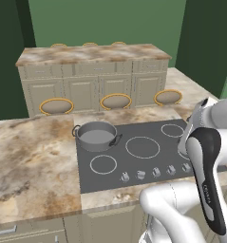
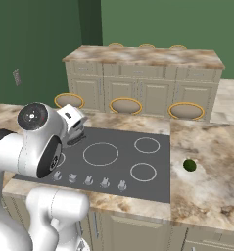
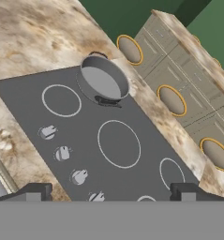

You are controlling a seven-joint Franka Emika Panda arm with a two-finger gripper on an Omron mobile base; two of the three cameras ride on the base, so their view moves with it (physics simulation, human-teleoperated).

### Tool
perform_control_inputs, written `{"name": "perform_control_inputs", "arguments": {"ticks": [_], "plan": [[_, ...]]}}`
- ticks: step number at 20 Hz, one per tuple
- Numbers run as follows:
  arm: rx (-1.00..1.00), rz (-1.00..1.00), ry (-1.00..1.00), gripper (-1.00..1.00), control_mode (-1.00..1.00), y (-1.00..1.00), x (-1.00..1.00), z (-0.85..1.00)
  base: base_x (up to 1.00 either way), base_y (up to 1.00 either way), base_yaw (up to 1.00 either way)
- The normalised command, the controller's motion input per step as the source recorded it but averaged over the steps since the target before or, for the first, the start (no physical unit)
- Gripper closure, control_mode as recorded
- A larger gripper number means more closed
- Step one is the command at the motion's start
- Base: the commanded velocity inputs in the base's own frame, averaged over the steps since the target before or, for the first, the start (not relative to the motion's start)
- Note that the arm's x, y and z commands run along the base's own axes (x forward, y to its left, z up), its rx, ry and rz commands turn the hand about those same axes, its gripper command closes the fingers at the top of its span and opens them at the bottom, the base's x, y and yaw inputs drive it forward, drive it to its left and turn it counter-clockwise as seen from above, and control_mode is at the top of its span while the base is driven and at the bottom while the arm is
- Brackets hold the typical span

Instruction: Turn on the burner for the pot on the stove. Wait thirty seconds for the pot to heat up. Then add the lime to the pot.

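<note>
The grey steel pot (image 1: 96,136) stands on the back left ring of the dark stove (image 1: 148,166), and it looks empty in the hand view (image 3: 104,80). A row of silver knobs (image 1: 155,172) runs along the stove's front edge. The lime (image 2: 189,164) lies on the marble counter to the right of the stove (image 2: 119,169). My gripper (image 3: 111,194) hangs open above the stove's middle, to the right of the pot, with nothing between its fingers. In the right base view the gripper (image 2: 75,138) points down at the cooktop.
Marble counter (image 1: 34,156) extends left of the stove. Beyond the counter stand three yellow-rimmed stools (image 1: 116,101) and a cabinet island (image 1: 93,54). My own white arm (image 1: 207,175) rises over the stove's front right corner.
</note>
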Motion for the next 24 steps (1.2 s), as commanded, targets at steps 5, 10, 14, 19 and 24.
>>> {"name": "perform_control_inputs", "arguments": {"ticks": [5, 10, 14, 19, 24], "plan": [[0.00, 0.00, 0.00, -1.00, -1.00, 0.00, 0.00, 0.00, 0.00, 0.00, 0.00], [0.00, 0.00, 0.00, -1.00, -1.00, 0.00, 0.00, 0.00, 0.00, 0.00, 0.00], [0.00, 0.00, 0.00, -1.00, -1.00, 0.00, 0.00, 0.00, 0.00, 0.00, 0.00], [0.00, 0.00, 0.00, -1.00, -1.00, 0.00, 0.00, 0.00, 0.00, 0.00, 0.00], [0.00, 0.00, 0.00, -1.00, -1.00, 0.00, 0.00, 0.00, 0.00, 0.00, 0.00]]}}
